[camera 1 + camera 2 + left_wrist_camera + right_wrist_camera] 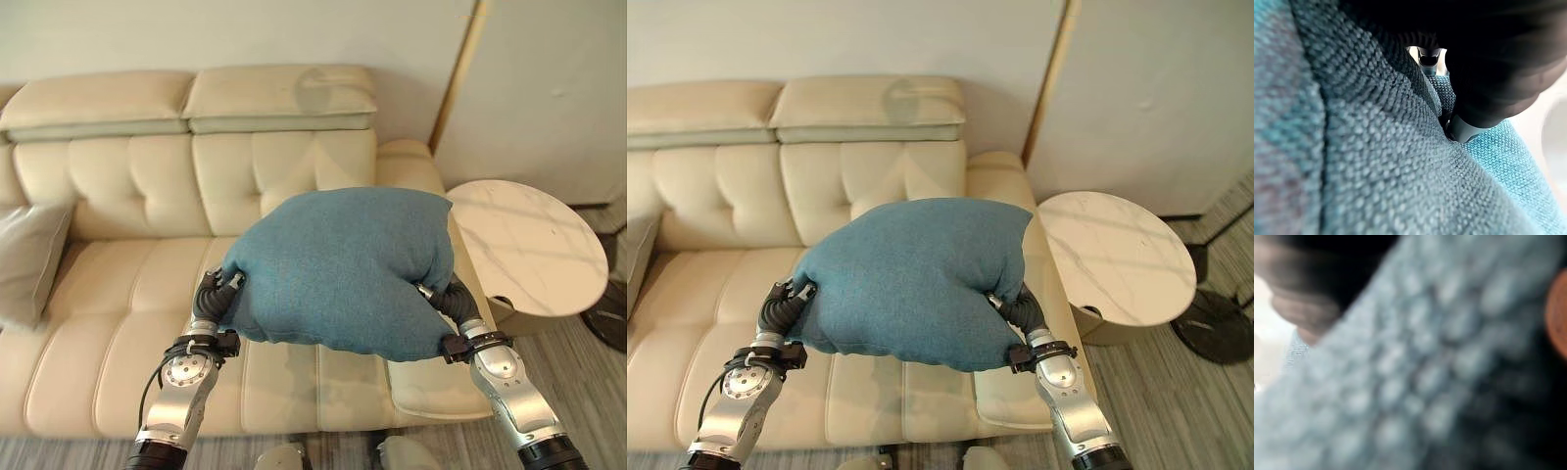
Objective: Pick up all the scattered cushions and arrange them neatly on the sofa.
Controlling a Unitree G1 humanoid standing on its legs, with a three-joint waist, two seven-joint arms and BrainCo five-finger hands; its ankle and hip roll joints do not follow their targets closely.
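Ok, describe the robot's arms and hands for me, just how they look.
Both arms are silver-grey metal with rounded joint housings and black bands at the wrist. The left hand and right hand each sit under a dark ribbed cover that runs up from the wrist. A thin black cable loops along the left forearm. Dark cuffs close off the forearms at the bottom of the eye views.

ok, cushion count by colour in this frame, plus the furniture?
Teal cushion: 1, held up between the left hand and the right hand above the sofa seat
Grey cushion: 1, lying at the sofa's left end
Cream sofa: 1
Round white side table: 1
Total: 4, of which 2 cushions
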